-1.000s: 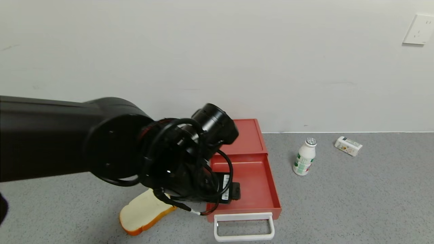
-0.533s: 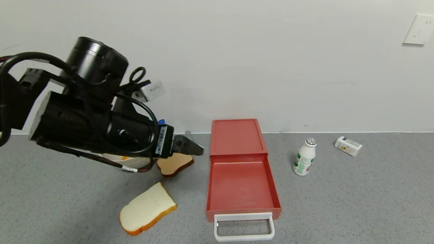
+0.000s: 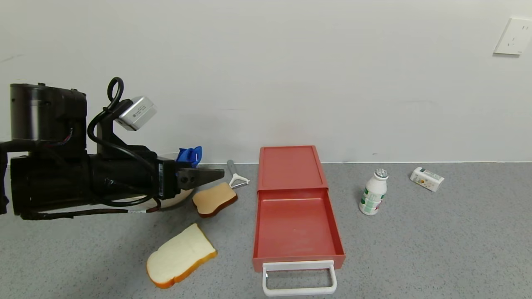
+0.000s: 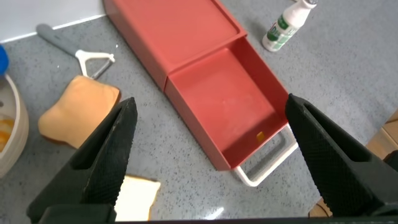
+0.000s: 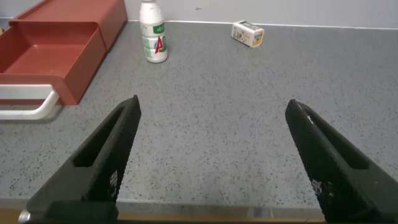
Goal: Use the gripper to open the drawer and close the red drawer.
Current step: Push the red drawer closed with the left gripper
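Note:
The red drawer (image 3: 296,226) is pulled out of its flat red box (image 3: 289,166) and is empty. Its white loop handle (image 3: 299,279) points to the table's front edge. My left gripper (image 3: 216,173) is open and empty. It hangs above the table left of the drawer, over the bowl and the toast. The left wrist view shows the drawer (image 4: 227,109) and the handle (image 4: 268,163) between its spread fingers (image 4: 106,158). My right gripper (image 5: 211,155) is open and empty, held up at the table's front edge to the right of the drawer (image 5: 50,53).
A white bread slice (image 3: 179,255), a toast slice (image 3: 214,199), a peeler (image 3: 235,174), a bowl (image 3: 176,198) and a blue object (image 3: 189,154) lie left of the drawer. A small bottle (image 3: 373,192) and a small carton (image 3: 427,178) stand to its right. The wall is close behind.
My left arm has swung away from above the drawer's tray, up and to the left, and now points down at a slant. The drawer has stayed open and in place.

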